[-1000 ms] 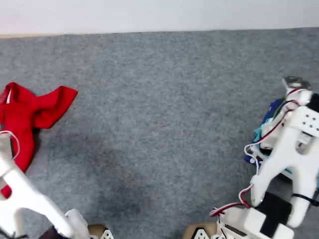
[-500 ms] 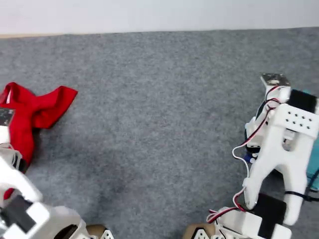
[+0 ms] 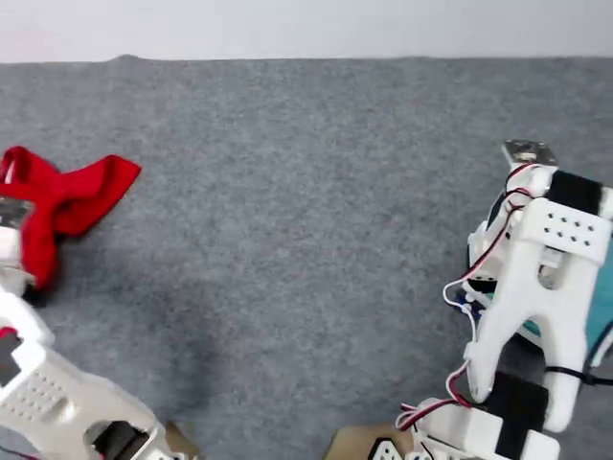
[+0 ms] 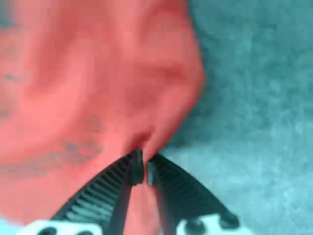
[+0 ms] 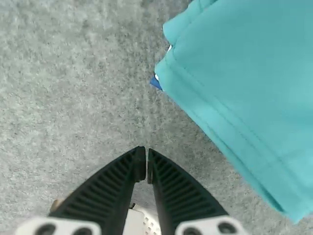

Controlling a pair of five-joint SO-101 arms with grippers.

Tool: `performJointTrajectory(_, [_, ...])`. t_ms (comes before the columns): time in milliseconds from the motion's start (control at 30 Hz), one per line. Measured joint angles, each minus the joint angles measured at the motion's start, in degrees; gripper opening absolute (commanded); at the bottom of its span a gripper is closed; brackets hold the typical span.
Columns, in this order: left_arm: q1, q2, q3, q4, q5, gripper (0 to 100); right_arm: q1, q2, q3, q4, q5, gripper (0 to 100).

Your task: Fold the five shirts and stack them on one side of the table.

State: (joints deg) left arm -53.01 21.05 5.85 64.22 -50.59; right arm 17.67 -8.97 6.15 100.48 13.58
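Shirts are seen at opposite sides of the grey mat, by which the whole table is covered and which is bounded at its far edge by a pale wall. The near right corner is taken up by the white right arm, which is raised over the garments at that side, with red and white wires looped along it. The near left corner is occupied by the left arm, which is stretched toward the left edge of the mat. A teal shirt is laid flat at the right side, largely hidden beneath the right arm in the high view. The red shirt is bunched at the left edge, one flap being spread toward the middle of the table, well apart from the teal one. The left gripper is clamped on a fold of the red shirt, cloth being pinched between its ribbed black fingers. The right gripper is held over bare mat just beside the teal shirt's corner, its fingers pressed together with nothing between them. A blue edge of another cloth is exposed under that corner.
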Motion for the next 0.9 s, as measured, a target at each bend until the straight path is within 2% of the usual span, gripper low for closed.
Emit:
performJointTrajectory(133, [3.4, -1.6, -7.6, 8.4, 0.0, 0, 0.0, 0.0, 0.0, 0.0, -0.5, 1.0])
performJointTrajectory(367, [12.6, -13.5, -17.9, 18.2, 8.0, 0, 0.0, 0.0, 0.0, 0.0, -0.5, 1.0])
performJointTrajectory(667, [33.3, -28.3, -29.2, 24.8, 22.4, 0, 0.0, 0.0, 3.8, 0.0, -0.7, 1.0])
performJointTrajectory(900, [49.4, -36.9, -38.2, 25.1, 27.6, 0, 0.0, 0.0, 7.0, 0.0, -0.7, 1.0])
